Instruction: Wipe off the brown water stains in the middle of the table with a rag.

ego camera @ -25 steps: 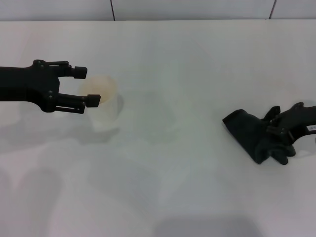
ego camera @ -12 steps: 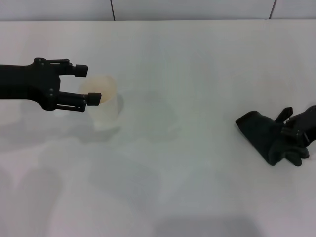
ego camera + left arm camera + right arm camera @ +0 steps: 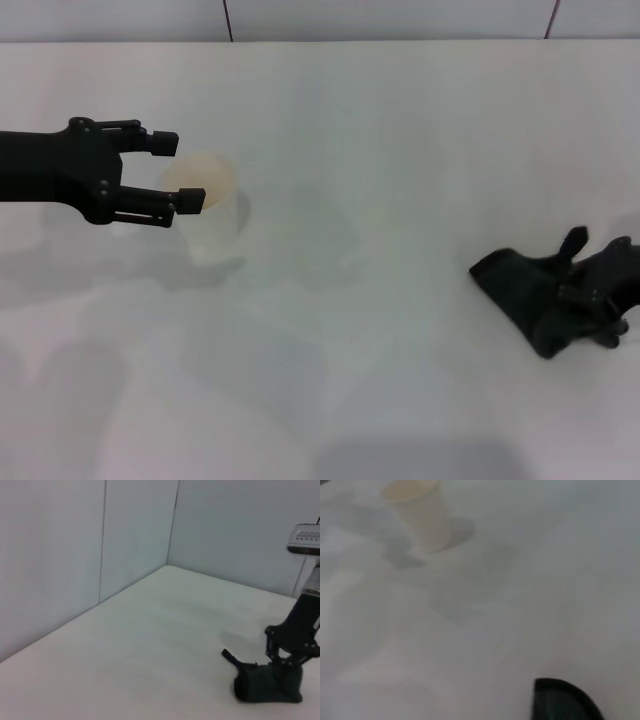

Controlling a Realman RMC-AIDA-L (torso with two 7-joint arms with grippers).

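Note:
The black rag [image 3: 520, 292] lies crumpled on the white table [image 3: 400, 130] at the far right. My right gripper [image 3: 592, 285] is shut on the rag's right part, fingers pointing down into the folds. From the left wrist view the same gripper [image 3: 286, 656] stands over the rag [image 3: 262, 686]. My left gripper [image 3: 178, 172] hovers open at the left, its fingertips on either side of the near rim of a white paper cup [image 3: 210, 212]. No brown water stains show in the middle of the table.
The paper cup [image 3: 417, 511] stands upright left of centre. Grey wall panels [image 3: 75, 555] rise behind the table's far edge. Faint shadows lie on the tabletop around the cup.
My right gripper has dragged the rag first to the right, then nearer to me and slightly back left. The left gripper has hardly moved.

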